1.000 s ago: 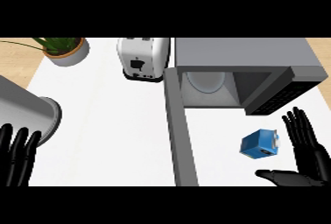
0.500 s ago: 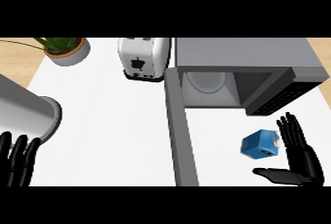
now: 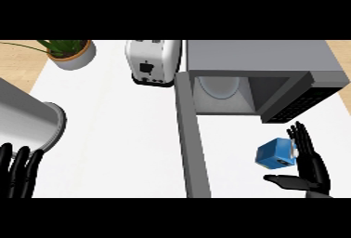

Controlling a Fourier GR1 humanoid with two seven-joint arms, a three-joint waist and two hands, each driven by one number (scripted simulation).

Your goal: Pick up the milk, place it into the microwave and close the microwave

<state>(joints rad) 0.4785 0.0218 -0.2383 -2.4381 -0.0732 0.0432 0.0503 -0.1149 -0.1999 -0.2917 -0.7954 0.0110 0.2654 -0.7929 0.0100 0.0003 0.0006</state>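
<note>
Head view, right hand (image 3: 312,169) beside milk (image 3: 277,153)

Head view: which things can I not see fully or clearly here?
- Small blue milk carton: its far side is hidden behind the right hand.
- Left hand: palm cut off by the lower edge.
- Grey metal cylinder: cut by the left edge.
- Open grey microwave: interior mostly shadowed.

Bright, even light; the counter (image 3: 116,135) shows only faint shadows, no glare.

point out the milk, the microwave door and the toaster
milk (image 3: 275,155), head view, blue carton's front face
microwave door (image 3: 189,139), head view, open door's grey edge
toaster (image 3: 152,60), head view, its white top
</note>
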